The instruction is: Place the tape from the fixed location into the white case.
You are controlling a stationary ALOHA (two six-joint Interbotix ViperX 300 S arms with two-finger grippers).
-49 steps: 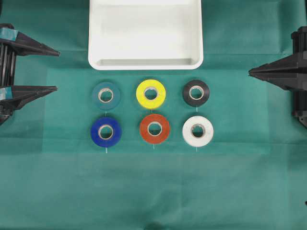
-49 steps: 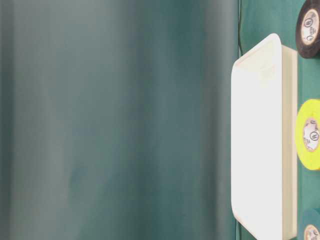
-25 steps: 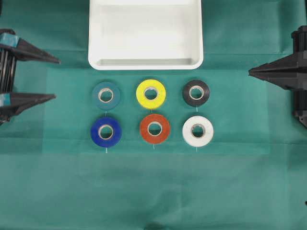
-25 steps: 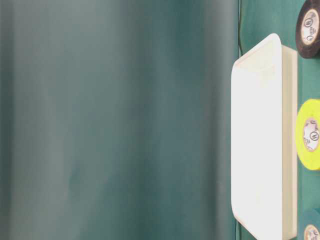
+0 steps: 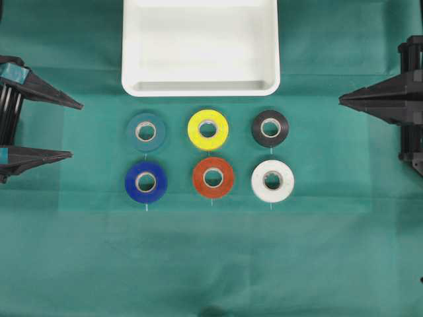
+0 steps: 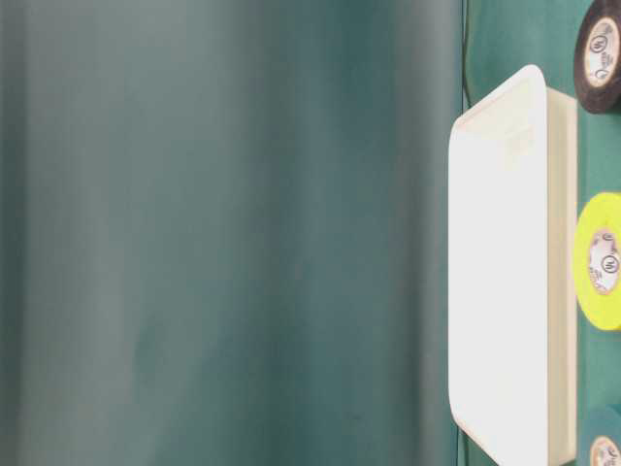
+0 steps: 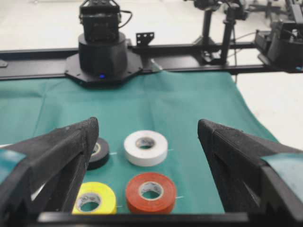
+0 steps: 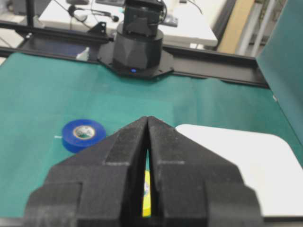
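Observation:
The white tape lies flat on the green cloth at the lower right of a grid of rolls; it also shows in the left wrist view. The white case stands empty behind the grid; it also shows in the table-level view and the right wrist view. My left gripper is open and empty at the left edge, far from the rolls. My right gripper is shut and empty at the right edge, beside the black roll's row.
Other rolls lie in the grid: teal, yellow, black, blue, red. The arm bases stand at the cloth's far ends.
My left gripper's fingers have spread wider apart. The right gripper has barely moved. The rolls and the case have not moved.

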